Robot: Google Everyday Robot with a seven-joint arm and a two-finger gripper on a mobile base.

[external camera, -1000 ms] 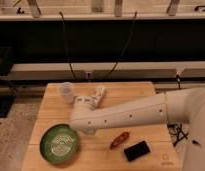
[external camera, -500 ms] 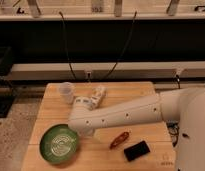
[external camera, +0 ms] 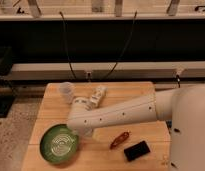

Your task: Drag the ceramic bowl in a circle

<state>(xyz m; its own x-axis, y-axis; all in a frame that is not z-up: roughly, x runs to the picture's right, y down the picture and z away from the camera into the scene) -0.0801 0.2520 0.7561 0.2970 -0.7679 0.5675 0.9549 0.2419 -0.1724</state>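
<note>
Gripper hangs low over the left side of the wooden table, its fingers spread wide and gripping nothing, just beside the clear cup on its left. Down at the front left corner sits the ceramic bowl, the gripper right at its upper-right rim

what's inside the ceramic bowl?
Only pale rings on green glaze show inside the ceramic bowl; nothing loose visible. The gripper, at its upper-right rim, and the arm cover that edge.
</note>
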